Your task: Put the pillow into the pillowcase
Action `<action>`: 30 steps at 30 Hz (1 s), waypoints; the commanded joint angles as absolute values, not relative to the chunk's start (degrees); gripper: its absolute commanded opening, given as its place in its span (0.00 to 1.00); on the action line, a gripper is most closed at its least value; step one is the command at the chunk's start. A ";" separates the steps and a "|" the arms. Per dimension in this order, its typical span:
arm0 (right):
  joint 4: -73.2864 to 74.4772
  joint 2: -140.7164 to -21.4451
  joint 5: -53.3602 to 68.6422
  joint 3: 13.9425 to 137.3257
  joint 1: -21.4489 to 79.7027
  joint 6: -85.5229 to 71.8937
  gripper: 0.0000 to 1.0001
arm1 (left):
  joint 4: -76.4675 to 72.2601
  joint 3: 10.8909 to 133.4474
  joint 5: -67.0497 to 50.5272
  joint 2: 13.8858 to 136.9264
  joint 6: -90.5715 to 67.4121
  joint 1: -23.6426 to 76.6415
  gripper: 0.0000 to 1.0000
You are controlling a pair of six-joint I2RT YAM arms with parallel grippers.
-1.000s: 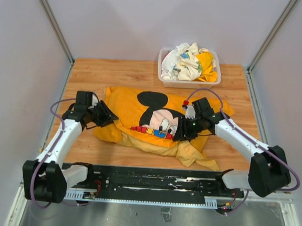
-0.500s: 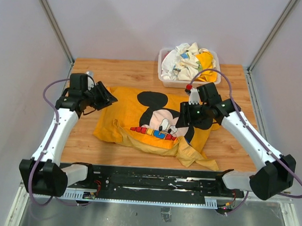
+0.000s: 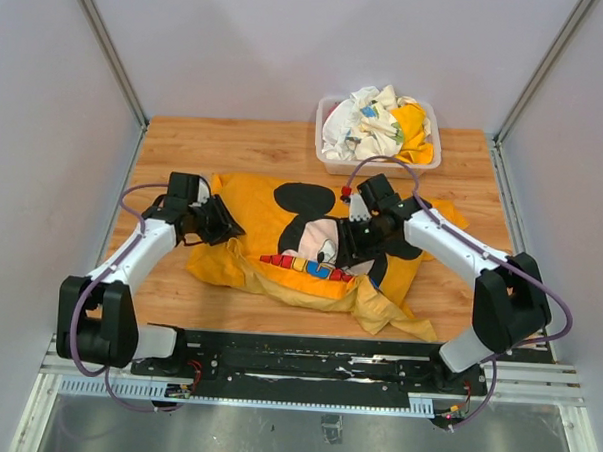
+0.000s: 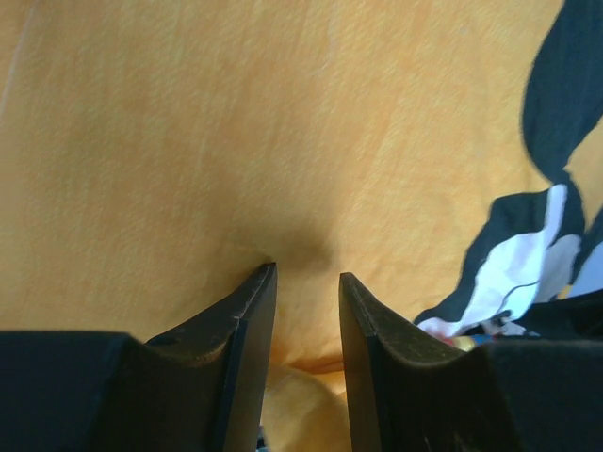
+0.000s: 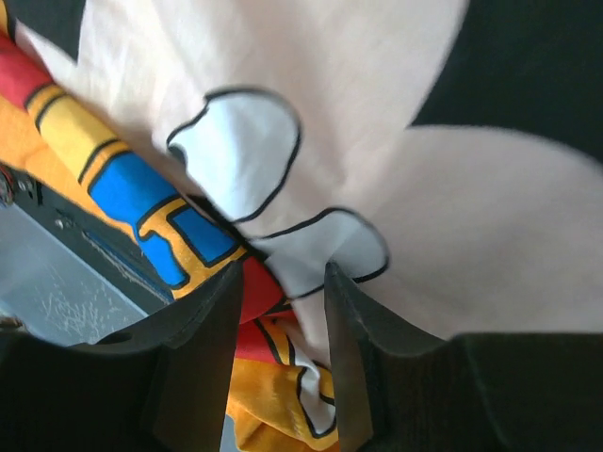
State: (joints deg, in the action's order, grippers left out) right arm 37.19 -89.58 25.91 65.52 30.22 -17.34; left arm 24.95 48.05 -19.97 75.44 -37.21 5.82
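Left pincer (image 4: 307,272) and right pincer (image 5: 283,269) shifted inward, narrowly parted on crumpled orange pillowcase (image 3: 260,210); hold unclear.

The pillowcase (image 3: 253,199) is orange-yellow. It is printed with a Mickey Mouse face in black, cream and white, above black-outlined letters in red, blue and yellow. The tabletop (image 3: 235,143) is light brown wood grain. The translucent white bin (image 3: 329,159) holds white printed cloths (image 3: 366,124) and a yellow cloth (image 3: 414,126). The left arm (image 3: 129,269) and right arm (image 3: 460,255) are white and black, with purple cables (image 3: 127,200).
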 commanded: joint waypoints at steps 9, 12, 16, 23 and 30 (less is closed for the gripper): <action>37.14 -88.37 26.41 54.21 42.70 -20.81 0.41 | 40.76 45.18 -7.59 67.58 -28.90 11.00 0.38; 38.92 -86.97 26.03 53.39 45.60 -20.85 0.39 | 45.02 47.24 -5.32 65.40 -28.52 11.16 0.36; 43.07 -82.92 21.83 54.49 45.98 -21.10 0.39 | 49.06 52.36 -1.60 62.64 -28.41 11.16 0.36; 44.87 -78.70 11.82 60.50 41.00 -23.32 0.45 | 40.05 54.34 -9.44 65.34 -34.58 11.14 0.38; 41.27 -87.47 13.76 60.12 36.44 -24.69 0.42 | 24.46 46.82 -17.81 71.75 -41.48 14.70 0.35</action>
State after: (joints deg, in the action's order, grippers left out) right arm 41.95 -82.63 14.81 60.97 37.56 -22.83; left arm 34.52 49.52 -12.01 68.42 -36.88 12.19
